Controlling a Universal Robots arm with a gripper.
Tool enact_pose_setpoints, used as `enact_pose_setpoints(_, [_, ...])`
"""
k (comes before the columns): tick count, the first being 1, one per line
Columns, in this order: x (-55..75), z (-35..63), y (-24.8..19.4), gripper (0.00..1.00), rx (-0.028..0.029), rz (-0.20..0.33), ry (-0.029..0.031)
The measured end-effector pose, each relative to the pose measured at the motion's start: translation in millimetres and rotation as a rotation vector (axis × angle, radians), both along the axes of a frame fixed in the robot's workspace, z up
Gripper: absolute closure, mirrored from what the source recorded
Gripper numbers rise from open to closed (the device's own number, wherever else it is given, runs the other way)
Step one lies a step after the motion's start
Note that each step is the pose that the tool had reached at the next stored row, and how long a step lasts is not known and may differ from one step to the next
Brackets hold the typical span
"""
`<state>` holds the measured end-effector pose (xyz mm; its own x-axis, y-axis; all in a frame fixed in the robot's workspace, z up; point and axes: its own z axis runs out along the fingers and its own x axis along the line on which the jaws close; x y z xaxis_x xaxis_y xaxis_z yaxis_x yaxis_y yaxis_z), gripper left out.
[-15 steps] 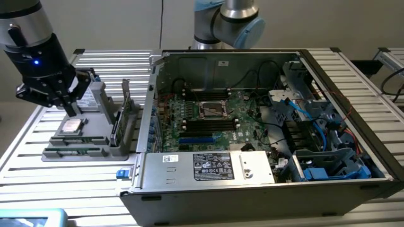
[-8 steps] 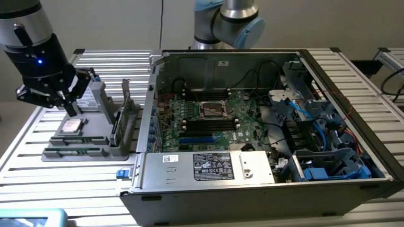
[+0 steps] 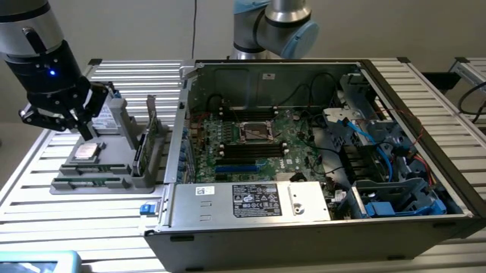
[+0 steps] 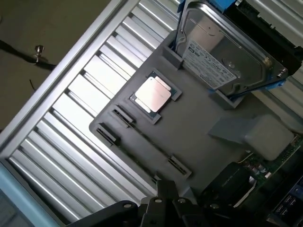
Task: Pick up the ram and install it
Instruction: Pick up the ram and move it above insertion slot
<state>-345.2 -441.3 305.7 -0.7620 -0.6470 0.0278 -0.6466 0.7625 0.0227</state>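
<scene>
Fingers (image 3: pixel 83 129) are pressed fully together with nothing between them, hanging above the processor end of the gray holder and apart from the ram.

Largest on the slatted surface (image 3: pixel 45 227) is the open computer case (image 3: pixel 304 244), on the exterior view's right. Beside it, on that view's left, sits the holder (image 4: pixel 199 127). It carries the silver hard drive (image 4: pixel 222 52) propped at the back, the expansion card (image 3: pixel 143 152) upright along the side nearest the case, and the processor (image 4: pixel 152 93) lying flat in the middle. The ram (image 3: pixel 90 182) stands on its long edge in the clips at the holder's front.

That stick looks light and stiff but fragile. Its bare upper edge seems the safest place to pinch, near the middle so it lifts level, keeping off the chips and contacts.

Room above the ram is open. The holder's front rim is just beside it, with bare slats beyond. The upright card and case wall crowd the side nearest the case.
</scene>
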Motion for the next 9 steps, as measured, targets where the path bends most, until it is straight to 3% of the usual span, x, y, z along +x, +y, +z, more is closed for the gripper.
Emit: enact_pose_setpoints(9, [0.0, 0.0, 0.0, 0.89, 0.0004, 0.163, 0.0000])
